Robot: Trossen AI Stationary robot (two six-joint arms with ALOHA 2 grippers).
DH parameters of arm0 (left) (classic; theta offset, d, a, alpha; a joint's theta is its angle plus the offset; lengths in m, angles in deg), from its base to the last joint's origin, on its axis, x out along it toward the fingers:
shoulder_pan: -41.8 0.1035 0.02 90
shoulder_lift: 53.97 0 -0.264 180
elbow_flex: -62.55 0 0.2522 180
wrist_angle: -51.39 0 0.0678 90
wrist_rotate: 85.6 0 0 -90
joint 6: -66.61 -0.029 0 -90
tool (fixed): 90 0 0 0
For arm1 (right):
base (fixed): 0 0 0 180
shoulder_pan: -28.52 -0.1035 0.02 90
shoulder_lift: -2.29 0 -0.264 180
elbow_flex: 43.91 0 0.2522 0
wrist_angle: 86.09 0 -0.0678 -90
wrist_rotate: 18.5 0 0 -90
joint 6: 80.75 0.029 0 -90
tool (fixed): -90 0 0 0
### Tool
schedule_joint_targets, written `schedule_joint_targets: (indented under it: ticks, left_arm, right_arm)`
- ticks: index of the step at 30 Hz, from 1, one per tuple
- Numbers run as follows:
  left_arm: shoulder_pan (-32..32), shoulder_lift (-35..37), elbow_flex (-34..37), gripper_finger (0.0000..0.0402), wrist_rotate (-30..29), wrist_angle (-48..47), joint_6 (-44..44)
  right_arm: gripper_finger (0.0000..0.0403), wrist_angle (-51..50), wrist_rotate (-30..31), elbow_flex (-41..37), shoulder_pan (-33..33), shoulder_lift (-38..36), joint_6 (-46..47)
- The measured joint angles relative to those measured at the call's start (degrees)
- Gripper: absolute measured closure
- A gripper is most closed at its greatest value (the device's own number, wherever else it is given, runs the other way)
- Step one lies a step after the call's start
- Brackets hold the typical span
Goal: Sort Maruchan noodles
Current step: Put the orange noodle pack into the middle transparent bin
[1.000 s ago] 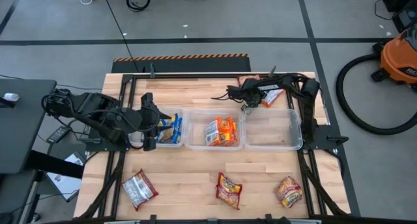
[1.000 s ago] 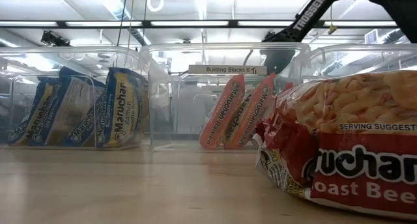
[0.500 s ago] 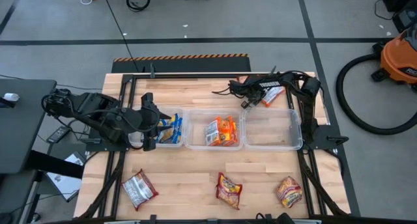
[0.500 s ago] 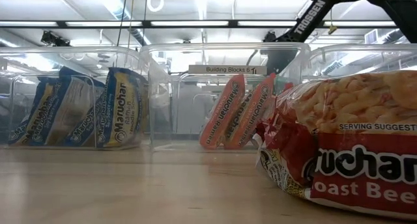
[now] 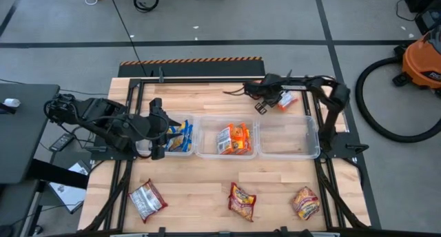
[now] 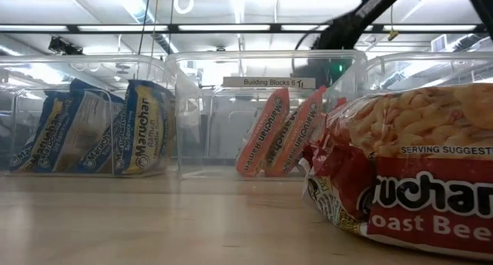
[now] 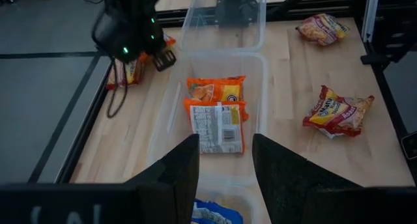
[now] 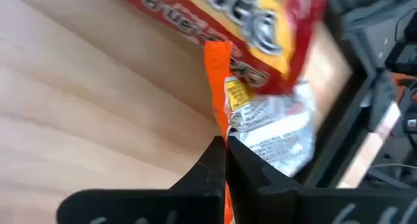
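Three clear bins stand in a row mid-table. The left bin (image 5: pixel 180 135) holds blue Maruchan noodles (image 6: pixel 85 130) on edge, the middle bin (image 5: pixel 227 138) orange ones (image 7: pixel 215 113), and the right bin (image 5: pixel 289 136) shows none. My right gripper (image 5: pixel 265 103) is beyond the right bin, shut on an orange and silver packet (image 5: pixel 286 99). My left gripper (image 7: pixel 225 159) hovers open over the left bin with nothing between its fingers. Three red packets (image 5: pixel 147 199), (image 5: pixel 242 200), (image 5: pixel 305 202) lie flat near the table's near edge. My right gripper pinches the packet's crimped edge (image 8: pixel 227 123), beside an orange strip, between its two fingertips. The fingers (image 8: pixel 212 160) slant down onto it from above. The rest of the packet spreads away beyond the fingertips over the wood; I cannot tell whether it is wholly clear of the table.
A dark frame rail (image 5: pixel 207 79) runs along the table's far edge, close behind the held packet. Bare wood lies between the bins and the near packets. An orange vacuum (image 5: pixel 422 61) stands on the floor off to the right.
My right gripper has risen and drawn a little toward the table's far edge, and has shut on the orange and silver packet. My left gripper has stayed over the left bin.
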Motion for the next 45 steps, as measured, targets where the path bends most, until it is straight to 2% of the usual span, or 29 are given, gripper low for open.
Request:
schedule_joint_targets:
  ticks: [7,18,26,31,37,45]
  left_arm:
    - [0.00,0.00,0.00,0.0253,-0.06,0.26,-0.86]
    - [-1.55,0.00,0.00,0.0253,0.10,1.01,2.17]
    - [-2.91,0.00,0.00,0.0253,0.02,1.09,3.33]
    - [-3.04,0.00,0.01,0.0253,-0.38,0.76,3.95]
    - [-3.04,0.00,0.02,0.0253,-0.54,0.74,3.23]
    - [-2.99,0.88,0.04,0.0253,-3.15,0.69,-1.26]
  right_arm:
    - [0.0396,-5.32,-2.23,5.39,1.33,-7.73,1.62]
    - [0.0396,-9.93,-16.99,14.73,5.48,-15.63,9.11]
    - [0.0396,-8.43,-23.75,19.58,6.07,-19.14,15.20]
    - [0.0398,-8.50,-27.73,23.36,3.17,-21.70,19.49]
    - [0.0400,-7.39,-28.17,28.03,-2.43,-24.61,26.27]
    - [0.0401,1.97,-29.02,29.37,-13.74,-26.84,38.54]
